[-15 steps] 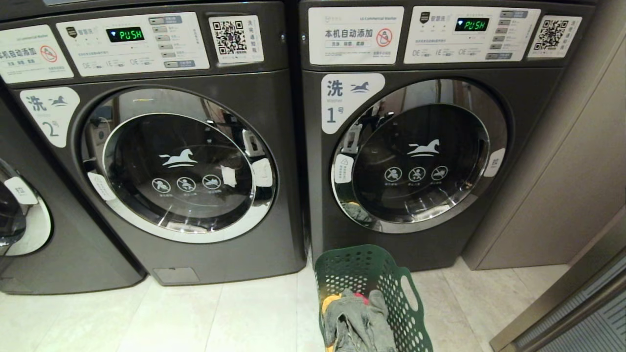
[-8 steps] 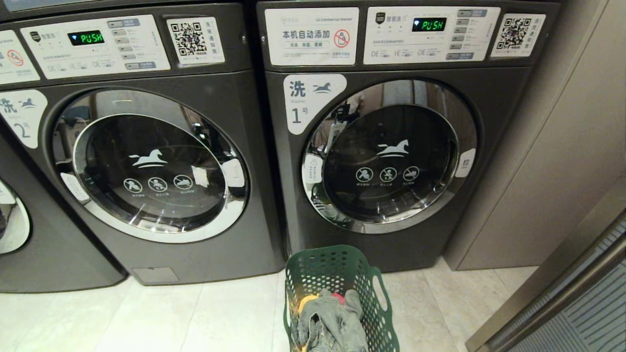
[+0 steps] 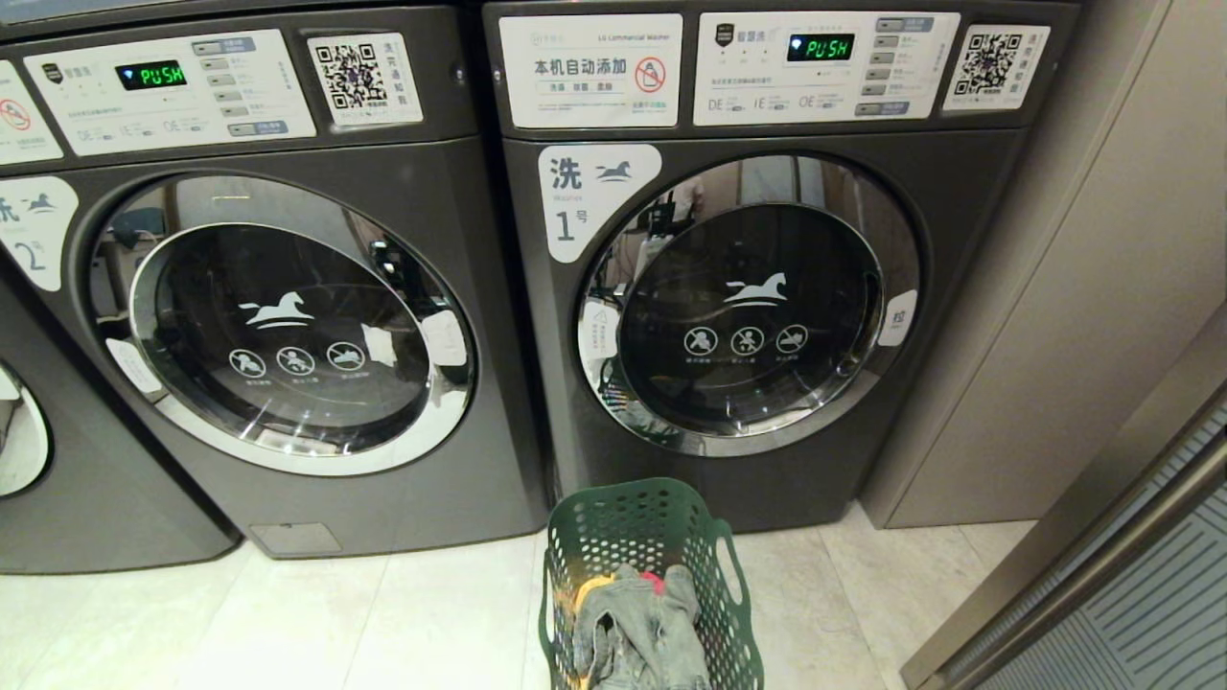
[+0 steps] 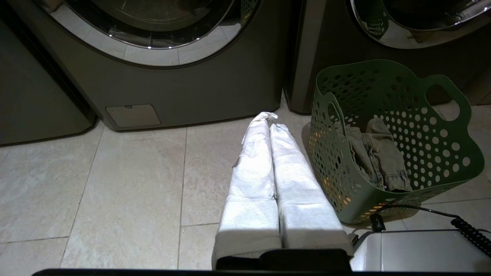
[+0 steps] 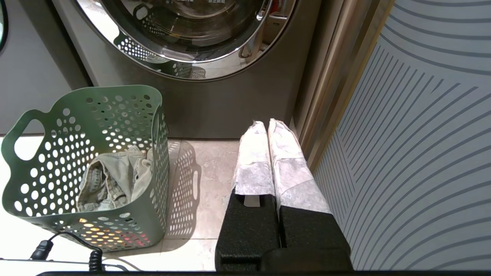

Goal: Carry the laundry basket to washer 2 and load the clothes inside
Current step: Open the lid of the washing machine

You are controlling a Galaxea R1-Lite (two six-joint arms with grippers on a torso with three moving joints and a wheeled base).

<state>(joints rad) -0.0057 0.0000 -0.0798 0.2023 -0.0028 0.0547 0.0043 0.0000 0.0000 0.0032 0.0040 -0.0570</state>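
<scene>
The dark green perforated laundry basket (image 3: 623, 522) stands on the tile floor in front of the washer labelled 1 (image 3: 748, 307). The clothes (image 3: 637, 623) lie heaped in it: grey denim on top, yellow and red cloth under it. Washer 2 (image 3: 278, 326) is to the left, its round door closed. Neither arm appears in the head view. My left gripper (image 4: 270, 119) hangs shut and empty just left of the basket (image 4: 422, 126). My right gripper (image 5: 267, 124) hangs shut and empty to the right of the basket (image 5: 115, 111), near the floor.
A third grey washer (image 3: 57, 479) stands at the far left. A beige cabinet side (image 3: 1102, 287) and a striped panel (image 5: 422, 134) close off the right, tight against my right gripper. Pale tile floor (image 3: 383, 623) lies before washer 2. A silver box with a coiled cable (image 4: 422, 249) sits on the near side of the basket.
The whole head view has slid left in the picture, so the camera has moved; washer 1 and the basket now sit nearer the middle. Both grippers stay shut.
</scene>
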